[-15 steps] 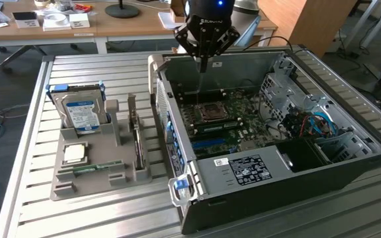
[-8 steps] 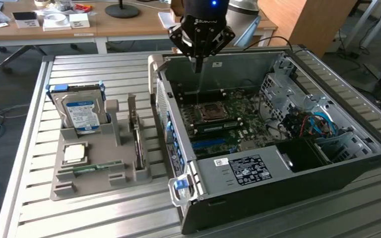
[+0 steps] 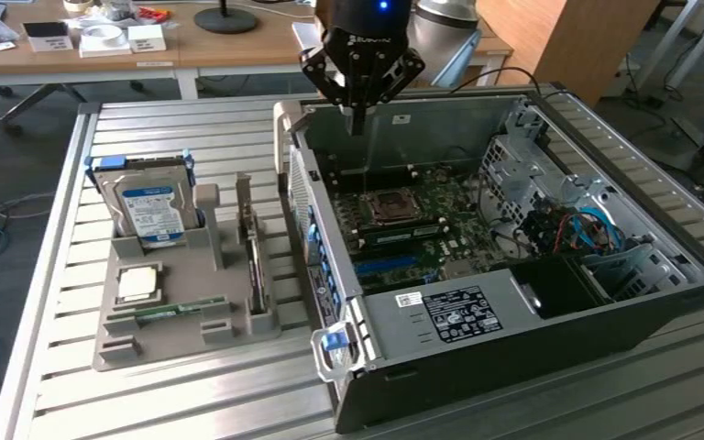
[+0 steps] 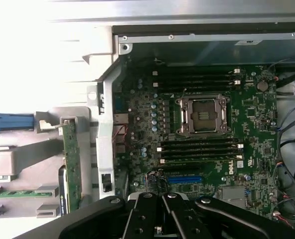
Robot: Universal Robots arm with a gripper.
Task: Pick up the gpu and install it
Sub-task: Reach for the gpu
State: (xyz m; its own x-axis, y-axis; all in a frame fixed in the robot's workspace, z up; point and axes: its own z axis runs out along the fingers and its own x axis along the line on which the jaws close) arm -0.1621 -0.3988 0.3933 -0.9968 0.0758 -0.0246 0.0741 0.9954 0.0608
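In the exterior view the jaws hang closed and empty above the open computer case (image 3: 475, 376), while the gpu (image 3: 256, 275) stands edge-on in the grey holder (image 3: 120, 353) on the surface (image 3: 205, 403) — fan face hidden. In the wrist view its green edge shows beside the case wall — "DELL" reads on the motherboard (image 4: 257, 149).
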